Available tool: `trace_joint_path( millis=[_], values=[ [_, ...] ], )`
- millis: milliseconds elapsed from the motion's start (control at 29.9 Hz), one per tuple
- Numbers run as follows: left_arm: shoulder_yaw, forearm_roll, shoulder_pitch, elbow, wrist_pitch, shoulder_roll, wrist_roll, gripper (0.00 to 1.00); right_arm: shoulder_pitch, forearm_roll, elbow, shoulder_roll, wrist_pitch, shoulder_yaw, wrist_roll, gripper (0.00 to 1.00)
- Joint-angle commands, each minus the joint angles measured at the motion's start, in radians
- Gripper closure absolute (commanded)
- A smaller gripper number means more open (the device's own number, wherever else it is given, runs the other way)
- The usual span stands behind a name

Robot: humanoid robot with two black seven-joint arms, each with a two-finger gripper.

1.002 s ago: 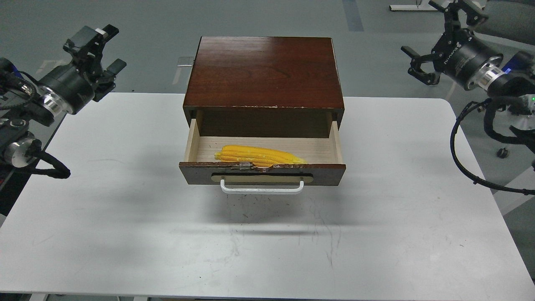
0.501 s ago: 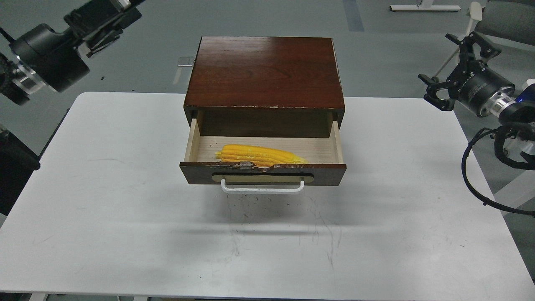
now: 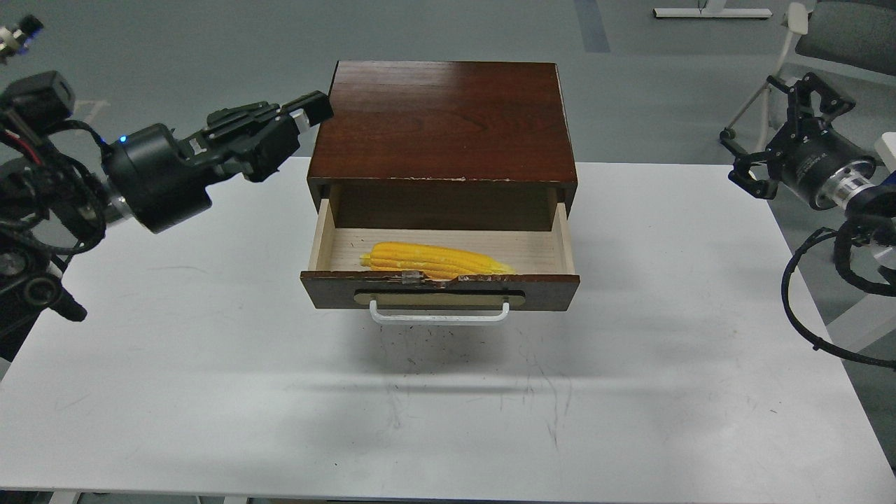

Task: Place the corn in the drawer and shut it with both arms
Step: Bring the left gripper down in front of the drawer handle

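So the corn (image 3: 435, 260) is already lying inside the drawer (image 3: 439, 290), lengthwise along the front, tapered tip pointing toward the right end effector's side. The drawer itself is pulled out of the dark wood cabinet (image 3: 443, 122), white bar handle (image 3: 439, 314) facing the camera, chipped top edge and all.

Left end effector (image 3: 297, 115) is up in the air at the cabinet's top-left corner, pointed toward it. The corn sits below it and off to its right, down in the open drawer. Fingers look pressed close together with nothing between them, but whether the tip actually touches the cabinet corner, hard to say from this angle.

Right end effector (image 3: 780, 136) is way out past the right edge of the white tabletop (image 3: 210, 364), well apart from everything. Its clawed fingers are spread and it's holding nothing. The drawer and corn are far off to its left and lower in view.

Neither one is touching the drawer front or the handle.
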State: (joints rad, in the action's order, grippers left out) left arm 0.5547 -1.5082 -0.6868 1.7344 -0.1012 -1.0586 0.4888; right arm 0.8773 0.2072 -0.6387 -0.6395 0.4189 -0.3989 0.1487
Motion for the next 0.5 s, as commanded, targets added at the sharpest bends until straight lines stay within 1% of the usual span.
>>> trace_joint_path(
  millis=[0, 67, 200, 301, 334, 401, 467],
  values=[
    [-0.044, -0.172, 0.056, 0.031, -0.122, -0.017, 0.0, 1.0, -0.003, 0.0, 0.034, 0.001, 0.0, 0.002, 0.0, 0.01],
    [-0.058, -0.228, 0.061, 0.031, -0.187, -0.005, 0.0, 1.0, -0.011, 0.0, 0.043, 0.001, 0.0, 0.0, 0.0, 0.01],
    [-0.09, -0.323, 0.073, 0.031, -0.227, -0.004, 0.0, 1.0, -0.017, 0.0, 0.051, 0.001, 0.0, 0.002, 0.0, 0.01],
    [-0.126, -0.44, 0.076, 0.028, -0.323, -0.023, 0.0, 1.0, -0.024, 0.0, 0.053, 0.001, 0.0, 0.003, 0.0, 0.01],
    [-0.127, -0.44, 0.076, 0.028, -0.324, -0.023, 0.0, 1.0, -0.024, 0.0, 0.053, 0.001, 0.0, 0.003, 0.0, 0.01],
    [-0.179, -0.509, 0.081, 0.028, -0.374, -0.061, 0.0, 1.0, -0.027, 0.0, 0.059, 0.003, 0.0, 0.003, 0.002, 0.01],
    [-0.264, -0.587, 0.084, 0.028, -0.388, -0.093, 0.0, 1.0, -0.027, 0.0, 0.07, 0.015, 0.0, 0.005, 0.002, 0.01]
  ],
)
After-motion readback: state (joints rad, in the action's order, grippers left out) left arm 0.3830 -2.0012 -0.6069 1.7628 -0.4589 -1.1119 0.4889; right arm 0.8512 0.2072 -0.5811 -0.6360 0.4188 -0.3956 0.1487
